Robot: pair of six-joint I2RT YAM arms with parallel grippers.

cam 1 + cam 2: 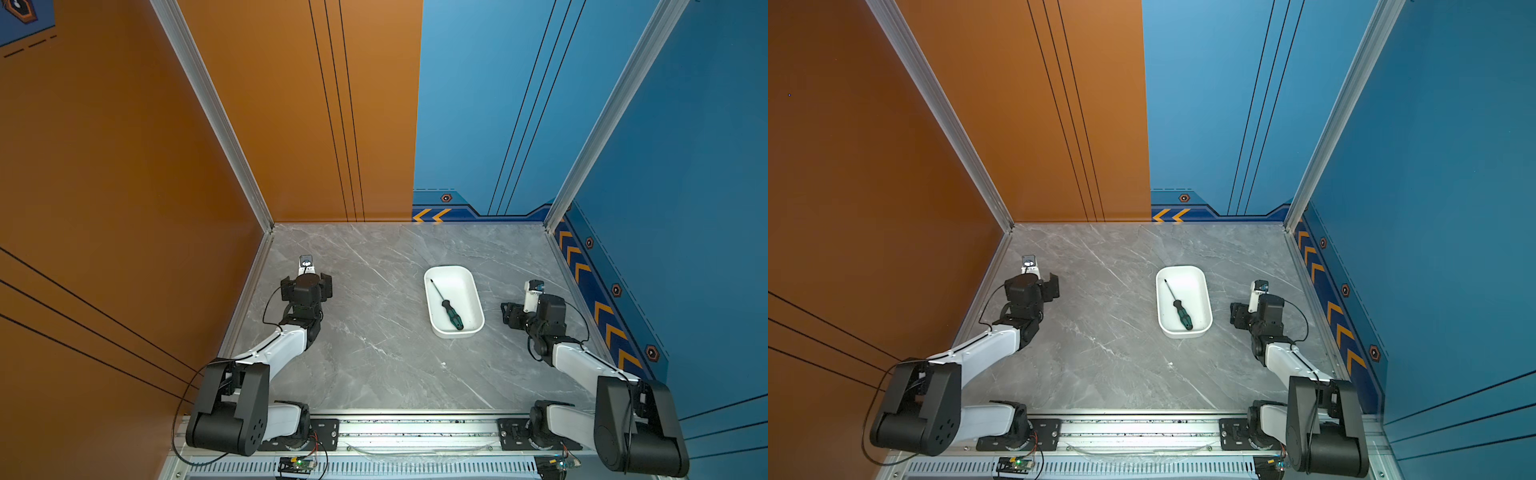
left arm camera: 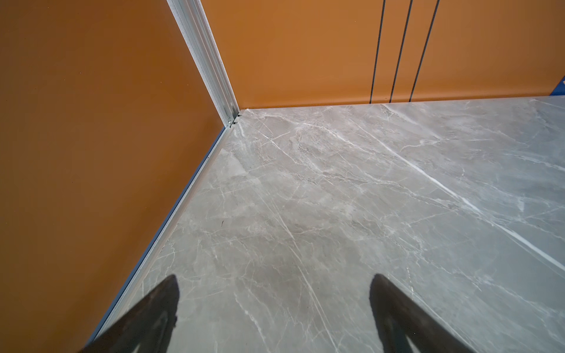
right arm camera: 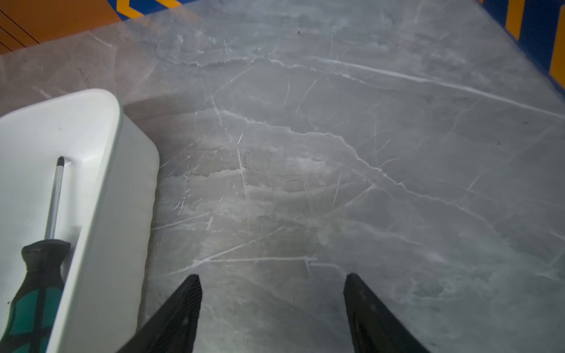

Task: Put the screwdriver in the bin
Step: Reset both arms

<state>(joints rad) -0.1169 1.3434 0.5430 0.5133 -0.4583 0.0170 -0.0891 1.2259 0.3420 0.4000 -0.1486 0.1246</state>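
right gripper (image 3: 272, 276) spread beside the bin (image 3: 128, 198), screwdriver (image 3: 39, 275) seemingly flat inside.

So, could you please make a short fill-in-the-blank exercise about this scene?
1. The screwdriver lies ___ the bin.
2. Its handle is black and ___.
3. The left gripper and the right gripper both have their jaws ___.
4. Of the two, the ___ one is nearer the bin.
Missing words: inside, green, open, right.

No readable text; only yellow chevrons (image 1: 435, 215) on the blue wall band (image 1: 459, 212).
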